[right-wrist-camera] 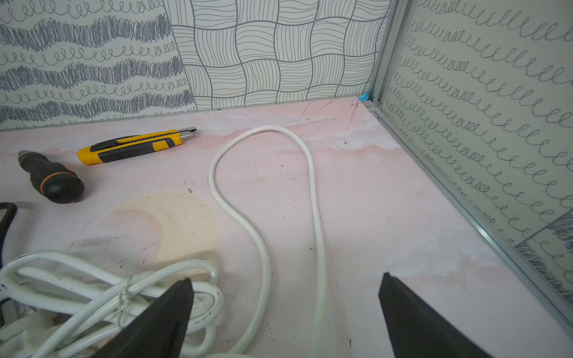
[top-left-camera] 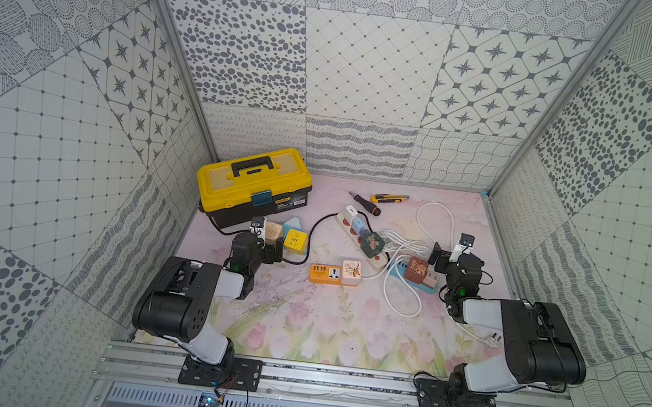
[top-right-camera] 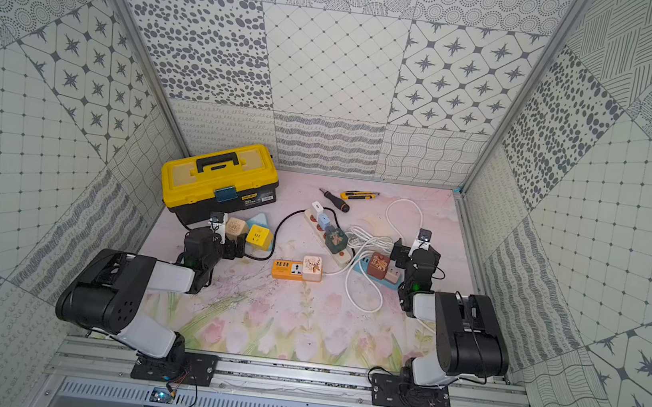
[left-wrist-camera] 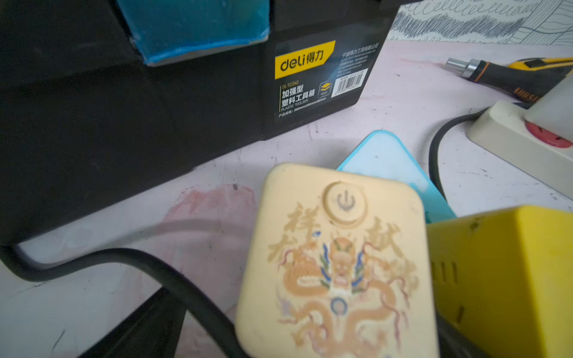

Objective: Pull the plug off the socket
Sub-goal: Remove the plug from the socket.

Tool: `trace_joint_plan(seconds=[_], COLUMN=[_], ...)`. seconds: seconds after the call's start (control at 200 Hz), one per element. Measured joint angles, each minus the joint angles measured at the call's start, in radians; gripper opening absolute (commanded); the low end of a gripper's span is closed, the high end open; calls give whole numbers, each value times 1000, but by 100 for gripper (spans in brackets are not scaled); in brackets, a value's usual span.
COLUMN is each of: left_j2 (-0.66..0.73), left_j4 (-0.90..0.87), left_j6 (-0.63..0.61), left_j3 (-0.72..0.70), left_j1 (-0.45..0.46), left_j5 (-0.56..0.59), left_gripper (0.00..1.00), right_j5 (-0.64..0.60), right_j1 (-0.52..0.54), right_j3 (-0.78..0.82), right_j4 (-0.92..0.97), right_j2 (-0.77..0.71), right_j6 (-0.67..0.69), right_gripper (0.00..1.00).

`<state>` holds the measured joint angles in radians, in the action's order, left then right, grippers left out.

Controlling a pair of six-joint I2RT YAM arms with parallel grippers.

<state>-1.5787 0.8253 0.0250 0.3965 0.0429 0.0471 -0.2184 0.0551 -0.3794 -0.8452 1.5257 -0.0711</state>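
Observation:
A beige cube plug printed with a dragon sits against a yellow cube socket; both top views show the pair in front of the toolbox, beige and yellow. My left gripper is low at the beige cube, jaws wide. In the left wrist view one black finger shows beside the cube, with a black cable between them; the other finger is hidden. My right gripper stands open over a white cable, holding nothing. It is near a brown-red plug.
A yellow and black toolbox stands at the back left. A white power strip carries several plugs. An orange strip, a white cable bundle, a screwdriver and a utility knife lie around. The right wall is close.

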Motion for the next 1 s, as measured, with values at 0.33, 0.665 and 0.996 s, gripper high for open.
trace_joint_plan(seconds=[0.33, 0.665, 0.996], left_j2=[0, 0, 97], left_j4=[0, 0, -2], left_j6=[0, 0, 1], left_j3=[0, 0, -46], left_j1=[0, 0, 0], left_j5=[0, 0, 10], left_gripper=[100, 100, 99], right_j5=[0, 0, 9], right_j1=[0, 0, 0], right_j3=[0, 0, -27], right_j4=[0, 0, 198], right_j2=[0, 0, -150], right_j6=[0, 0, 0], right_gripper=[99, 99, 99])
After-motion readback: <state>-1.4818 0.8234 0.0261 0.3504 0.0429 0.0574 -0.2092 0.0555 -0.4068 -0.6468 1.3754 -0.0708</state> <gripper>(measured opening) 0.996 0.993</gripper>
